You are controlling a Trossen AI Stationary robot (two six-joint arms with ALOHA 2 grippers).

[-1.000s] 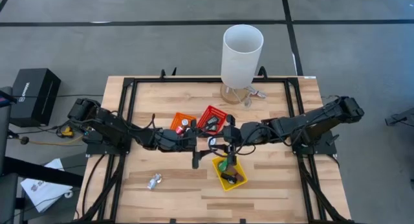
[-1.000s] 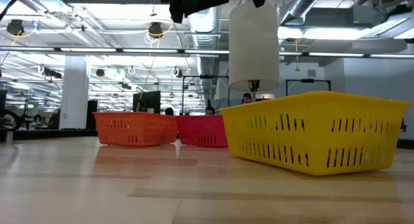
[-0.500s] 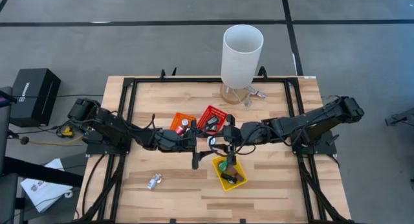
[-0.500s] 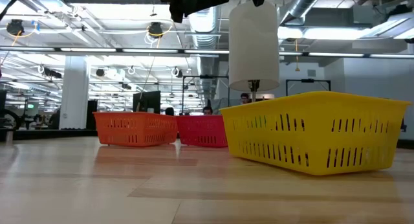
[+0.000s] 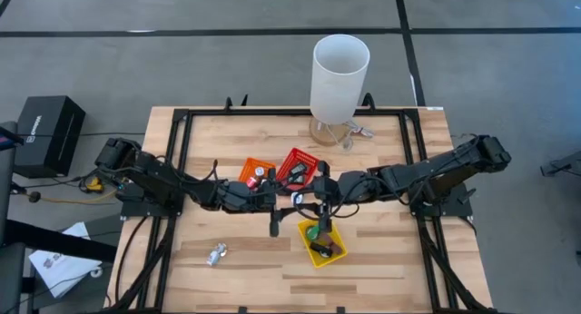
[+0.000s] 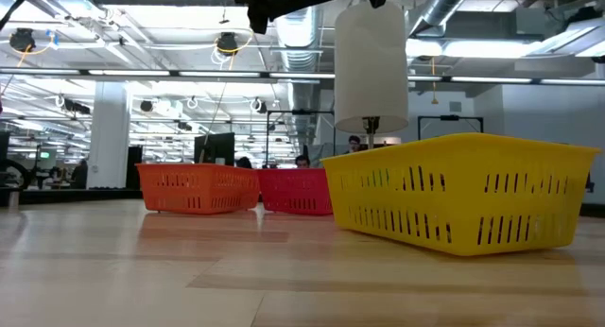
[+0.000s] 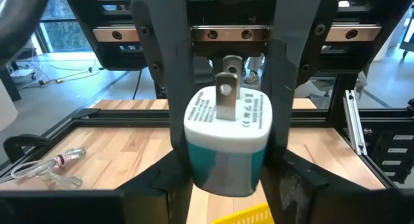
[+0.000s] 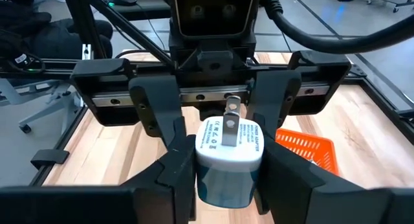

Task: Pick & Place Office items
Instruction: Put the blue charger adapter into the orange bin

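- Left pincer (image 7: 223, 136) has just closed onto white plug adapter (image 7: 225, 134), which right pincer (image 8: 223, 156) also grips.
- Judged: hand-over under way above yellow basket (image 5: 323, 242).

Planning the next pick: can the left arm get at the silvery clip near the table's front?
Probably yes: bare table lies between them, but the left claw is at the white power adapter that the right claw holds, away from the silvery clip.

Three mesh baskets (image 5: 320, 241) — tall white cylinder (image 5: 339, 78)

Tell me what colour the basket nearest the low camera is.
Yellow. The basket shows best in the low view, in front of the orange and red ones.
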